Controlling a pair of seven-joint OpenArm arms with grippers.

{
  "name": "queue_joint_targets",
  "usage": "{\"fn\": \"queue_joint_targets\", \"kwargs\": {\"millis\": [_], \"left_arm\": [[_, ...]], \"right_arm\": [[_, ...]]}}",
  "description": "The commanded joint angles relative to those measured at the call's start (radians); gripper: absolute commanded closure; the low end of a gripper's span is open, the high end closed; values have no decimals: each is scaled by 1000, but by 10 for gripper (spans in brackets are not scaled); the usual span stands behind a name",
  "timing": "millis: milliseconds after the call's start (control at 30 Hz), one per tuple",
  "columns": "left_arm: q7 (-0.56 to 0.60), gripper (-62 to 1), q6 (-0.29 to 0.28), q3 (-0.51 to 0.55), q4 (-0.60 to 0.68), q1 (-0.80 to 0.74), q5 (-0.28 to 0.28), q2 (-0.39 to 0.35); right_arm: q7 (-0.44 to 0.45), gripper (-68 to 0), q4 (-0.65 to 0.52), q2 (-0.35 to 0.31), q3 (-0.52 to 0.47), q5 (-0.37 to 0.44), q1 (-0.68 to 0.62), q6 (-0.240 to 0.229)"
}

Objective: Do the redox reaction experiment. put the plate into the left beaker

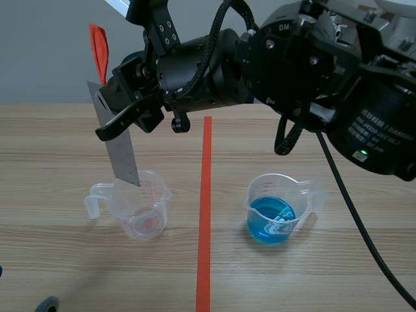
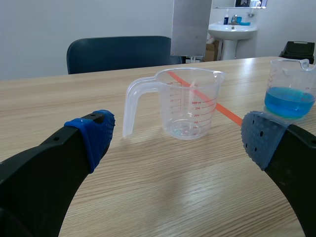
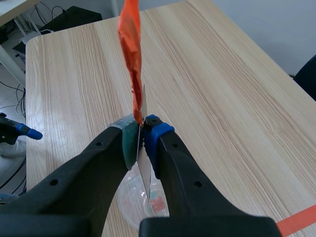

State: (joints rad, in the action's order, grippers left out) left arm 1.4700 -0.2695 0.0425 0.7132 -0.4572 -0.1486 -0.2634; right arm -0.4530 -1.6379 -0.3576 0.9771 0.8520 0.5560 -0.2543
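The right gripper (image 1: 123, 120) is clenched on the plate (image 1: 120, 153), its pads pressing the sheet's two faces near the upper end. The right arm comes across from its own side, past the red line, so this gripper stands over the left half of the table (image 1: 58, 136). The plate hangs below the fingers, a little tilted, a strip of orange tape (image 1: 99, 52) standing up from its top above them. In the right wrist view the plate shows edge-on between the pads, and the left beaker (image 3: 129, 200) lies straight under the gripper.

In the left wrist view the plate's lower edge is just above that beaker's rim, not touching it and not yet inside. The scene view shows the lower corner overlapping the rim, so how far above it hangs I cannot tell. The beaker is clear, handle turned away from the red line, with only a faint reddish trace at its bottom.

The left gripper (image 2: 177, 136) is released, fingers wide apart and low over the table, grasping nothing. The left beaker sits ahead of it, between the two pads' lines; the right beaker (image 2: 291, 94), part full of blue liquid, stands ahead of its right finger
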Motion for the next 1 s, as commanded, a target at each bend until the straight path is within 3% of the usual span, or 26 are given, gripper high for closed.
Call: {"fn": "queue_joint_targets", "kwargs": {"millis": [0, 967], "left_arm": [[14, -540, -2, 5, 8, -11, 6, -3], [14, -540, -2, 5, 8, -11, 6, -3]], "right_arm": [[11, -6, -14, 0, -7, 0, 26, 0], [26, -6, 8, 0, -7, -86, -53, 0]]}}
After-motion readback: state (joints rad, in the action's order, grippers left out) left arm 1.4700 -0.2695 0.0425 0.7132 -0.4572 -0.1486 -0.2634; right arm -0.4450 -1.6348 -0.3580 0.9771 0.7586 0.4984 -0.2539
